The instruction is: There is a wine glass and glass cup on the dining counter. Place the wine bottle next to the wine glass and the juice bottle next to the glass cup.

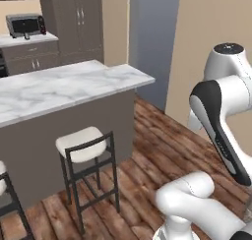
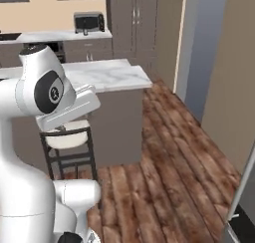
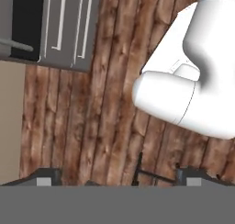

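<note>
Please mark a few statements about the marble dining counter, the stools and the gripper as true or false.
1. The long grey-veined white marble dining counter carries a wine bottle. False: its visible top is bare.
2. A white-cushioned black-framed stool stands at the counter's taupe front. True.
3. The floor is grey tile. False: it is brown wooden planks.
4. A dark toaster oven sits on the rear worktop. True.
5. The gripper holds a juice bottle. False: its jaws are apart over floor.
</note>
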